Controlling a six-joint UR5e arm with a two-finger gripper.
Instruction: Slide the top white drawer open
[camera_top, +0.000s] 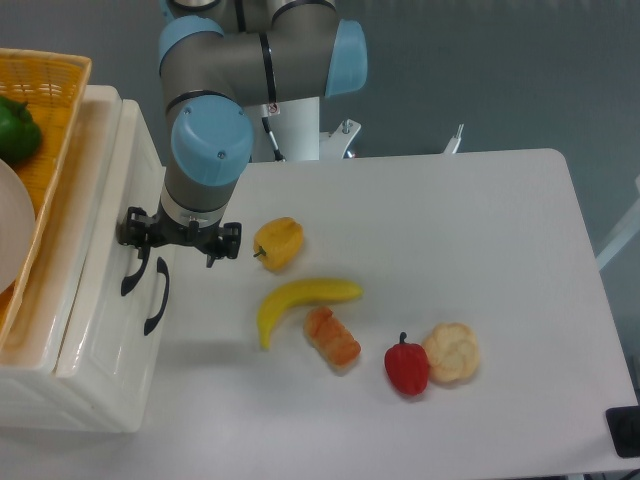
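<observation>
Fingers of the gripper (137, 245) sit at the top drawer's (115, 215) black handle (132, 270), wide open. Drawer's at table's left; glossy, rigid, probably slippery, so hook that handle.

This looks like a robotics lab. A grey and blue robot arm (215, 120) is mounted at a plain white desk (450, 250) before a bare grey wall (500, 70). To the right of its fingers lie toy foods, like a banana (300, 300) and a red pepper (407, 366).
</observation>
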